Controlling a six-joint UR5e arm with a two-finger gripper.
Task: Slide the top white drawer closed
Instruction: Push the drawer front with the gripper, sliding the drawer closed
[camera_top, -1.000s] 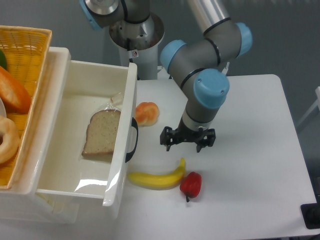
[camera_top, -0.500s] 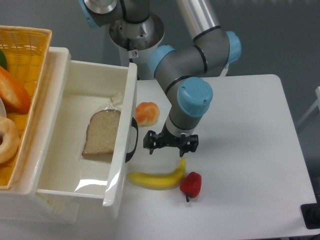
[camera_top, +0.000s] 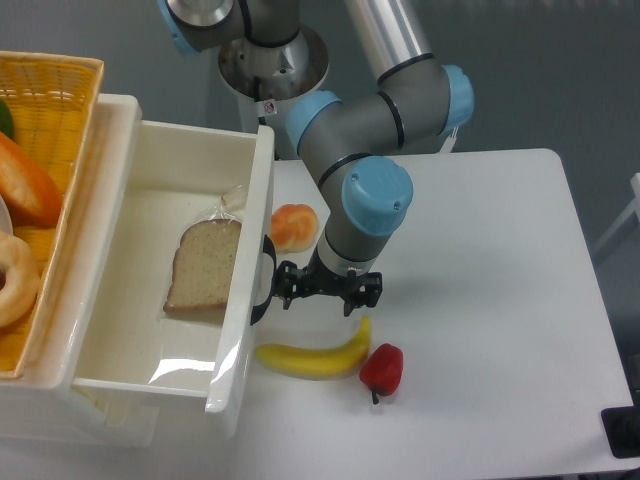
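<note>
The top white drawer (camera_top: 150, 200) stands pulled far out to the right, over the table. Its front panel (camera_top: 252, 270) carries a curved black handle (camera_top: 266, 280). A slice of bread in a clear bag (camera_top: 205, 264) lies inside. My gripper (camera_top: 322, 290) points down just right of the handle, its left finger close to the handle or touching it. The fingers stand apart with nothing between them.
A yellow wicker basket (camera_top: 50, 90) with bread items sits on the cabinet at the left. On the table lie a small orange bun (camera_top: 294, 226), a banana (camera_top: 315, 357) and a red pepper (camera_top: 382, 368), all close to the drawer front, the last two below the gripper in the picture.
My gripper has moved left across the table, from right of the banana's tip to right beside the drawer handle. The drawer has not moved.
</note>
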